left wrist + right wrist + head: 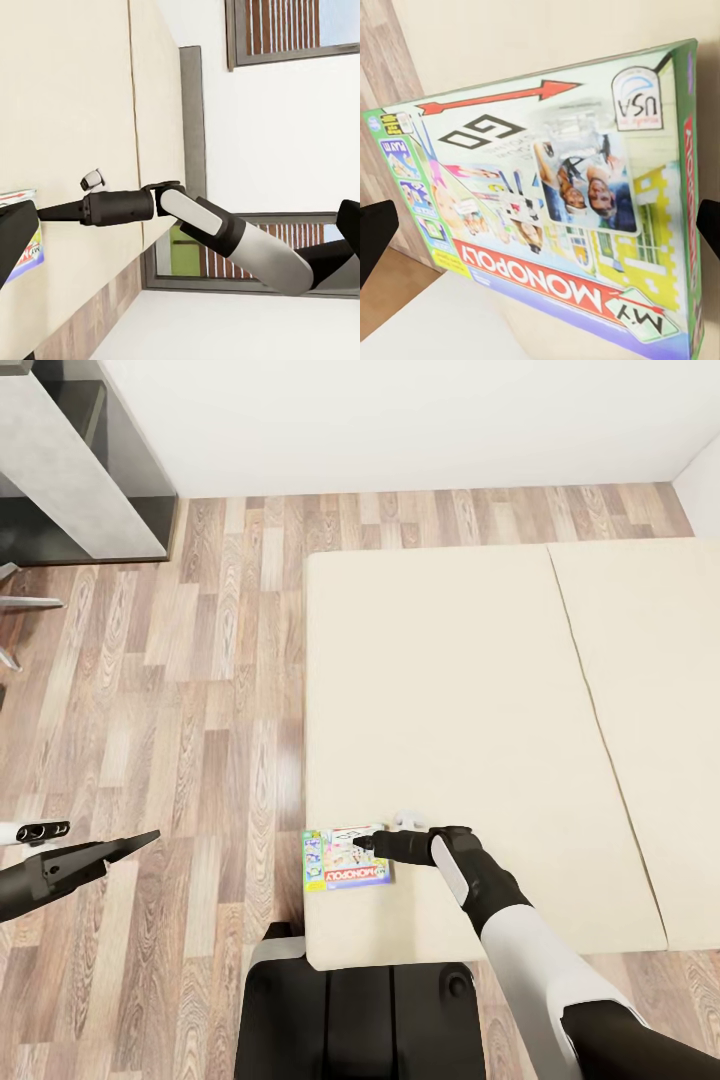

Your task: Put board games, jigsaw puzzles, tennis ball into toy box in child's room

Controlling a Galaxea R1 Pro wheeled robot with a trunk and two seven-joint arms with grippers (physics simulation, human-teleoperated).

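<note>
Head view puts us at the foot of the bed [440, 690], its beige mattress spread ahead of our base, with wood-plank floor [200, 690] on the left. Near the bed's front-left corner lies one board game — a My Monopoly box [346, 858], flat, lid up, its left edge close to the mattress edge. Our right claw [362, 844] reaches in from the right, and its dark tips sit over the box's upper right part. In the right wrist view the Monopoly lid [562, 202] takes up nearly the whole picture, with a black fingertip [375, 240] at either side of the frame, spread wide — so we judge the right claw open and empty, hanging close above the lid rather than gripping it. Whether the tips touch the box we cannot tell.

Our left claw [135, 842] hangs over the floor, well apart from the bed, its fingers spread wide and carrying nothing; it looks open.

The step in hand, as we judge it, is picking this game off the bed. The box is thin and lies flat on a soft mattress, so the next move calls for getting a finger under an edge — perhaps working the box toward the nearby mattress edge — then closing firmly before lifting.
</note>
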